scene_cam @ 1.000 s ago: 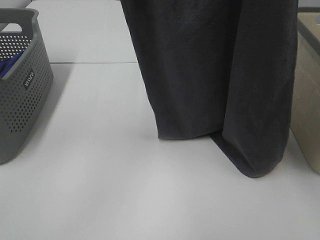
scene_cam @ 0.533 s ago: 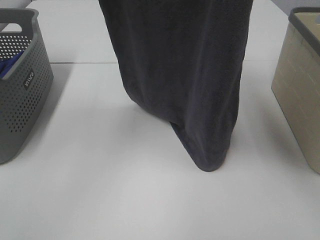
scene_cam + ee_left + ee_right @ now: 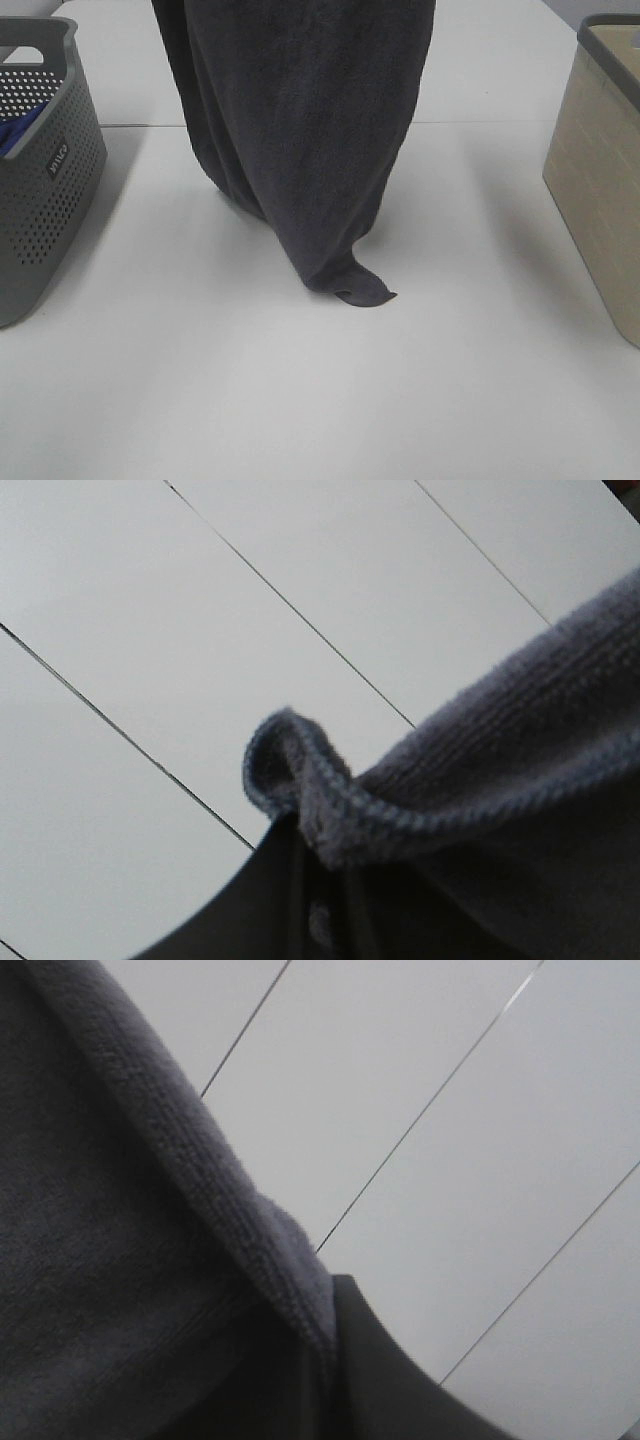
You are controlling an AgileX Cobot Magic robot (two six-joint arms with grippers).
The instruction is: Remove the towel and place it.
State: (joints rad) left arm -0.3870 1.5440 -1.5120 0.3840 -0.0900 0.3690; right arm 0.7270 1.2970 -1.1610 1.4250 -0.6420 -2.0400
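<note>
White tabletop (image 3: 200, 390) is catching the tip of a large charcoal-grey terry towel (image 3: 300, 130) right of a grey perforated plastic basket (image 3: 45, 200); left gripper (image 3: 305, 915) and right gripper (image 3: 375, 1380), mostly hidden, are clamping its hem.

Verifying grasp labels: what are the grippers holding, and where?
The dark grey towel, pinched at its hemmed top edge by the left gripper and the right gripper; its bottom touches the table.

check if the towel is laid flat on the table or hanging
Hanging. The towel drops from above the frame in long vertical folds, and only its lowest corner rests on the table.
</note>
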